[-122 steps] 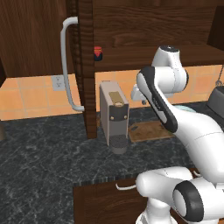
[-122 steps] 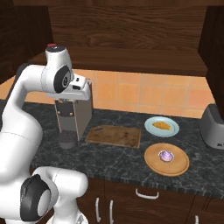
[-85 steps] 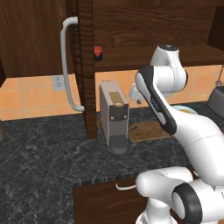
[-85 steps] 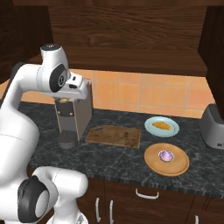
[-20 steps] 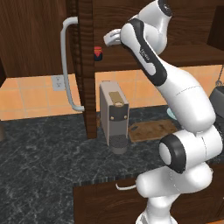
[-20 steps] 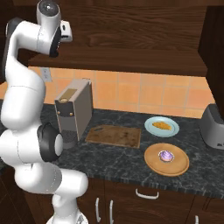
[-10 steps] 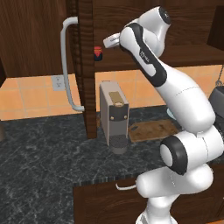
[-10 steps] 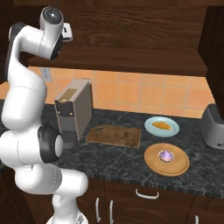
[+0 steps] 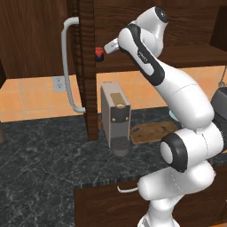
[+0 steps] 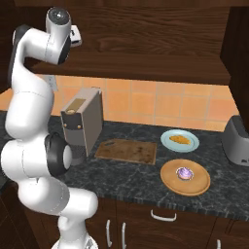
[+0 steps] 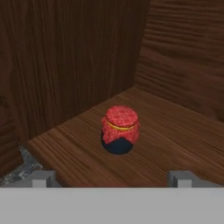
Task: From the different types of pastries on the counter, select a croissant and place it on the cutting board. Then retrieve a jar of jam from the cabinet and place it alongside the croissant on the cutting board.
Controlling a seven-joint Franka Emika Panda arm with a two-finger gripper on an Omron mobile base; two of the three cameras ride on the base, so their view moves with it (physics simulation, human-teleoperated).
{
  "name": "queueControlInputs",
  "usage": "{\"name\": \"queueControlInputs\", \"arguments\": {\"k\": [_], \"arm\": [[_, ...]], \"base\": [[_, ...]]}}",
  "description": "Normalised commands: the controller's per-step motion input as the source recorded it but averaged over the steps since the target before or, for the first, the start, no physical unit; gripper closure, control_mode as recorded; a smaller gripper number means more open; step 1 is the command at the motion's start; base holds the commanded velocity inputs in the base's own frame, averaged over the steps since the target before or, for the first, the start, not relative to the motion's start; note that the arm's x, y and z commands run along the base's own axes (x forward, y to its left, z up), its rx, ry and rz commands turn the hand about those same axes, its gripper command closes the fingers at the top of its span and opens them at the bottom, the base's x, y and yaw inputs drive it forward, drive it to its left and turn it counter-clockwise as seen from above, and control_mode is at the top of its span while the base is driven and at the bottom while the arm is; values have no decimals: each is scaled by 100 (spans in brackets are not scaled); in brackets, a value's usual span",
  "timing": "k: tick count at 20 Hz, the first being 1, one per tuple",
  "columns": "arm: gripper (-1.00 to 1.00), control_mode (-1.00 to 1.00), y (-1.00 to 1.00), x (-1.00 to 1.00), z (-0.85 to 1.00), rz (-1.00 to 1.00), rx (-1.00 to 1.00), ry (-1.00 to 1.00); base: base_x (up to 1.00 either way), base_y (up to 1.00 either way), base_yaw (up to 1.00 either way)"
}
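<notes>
In the left base view, the long curved grey bar handle (image 9: 71,66) sits at upper left on the open door of the dark brown wood-grain wall cabinet (image 9: 35,40); right of the door edge, the small squat red jar of jam (image 9: 99,53) stands on the cabinet shelf at upper centre, with the two-finger gripper (image 9: 106,48) just beside it on its right. Below, a grey box-shaped coffee machine (image 9: 115,116) stands on the black marble-veined stone counter (image 9: 44,159). In the hand view, the jar (image 11: 120,130) sits upright at frame centre on the wooden shelf, apart from the 2 fingertips (image 11: 40,179), which stand wide apart, released, at the bottom corners. In the right base view, the flat brown wooden cutting board (image 10: 126,151) lies bare at centre; right of it, the yellow-orange oblong croissant (image 10: 178,139) rests on a pale blue plate (image 10: 180,145), and a purplish-white pastry (image 10: 184,173) on a round tan plate (image 10: 186,183).
</notes>
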Motion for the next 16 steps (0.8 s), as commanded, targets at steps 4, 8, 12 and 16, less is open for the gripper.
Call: {"name": "queueControlInputs", "arguments": {"k": [4, 8, 12, 16], "arm": [[-100, -100, 9, 1, -10, 5, -3, 12], [-100, -100, 1, 3, -17, 0, -8, 9], [-100, -100, 2, 28, -6, 0, -7, 0], [-100, -100, 17, 32, -4, 0, 2, 0]], "base": [[0, 0, 0], [0, 0, 0], [0, 0, 0], [0, 0, 0]]}}
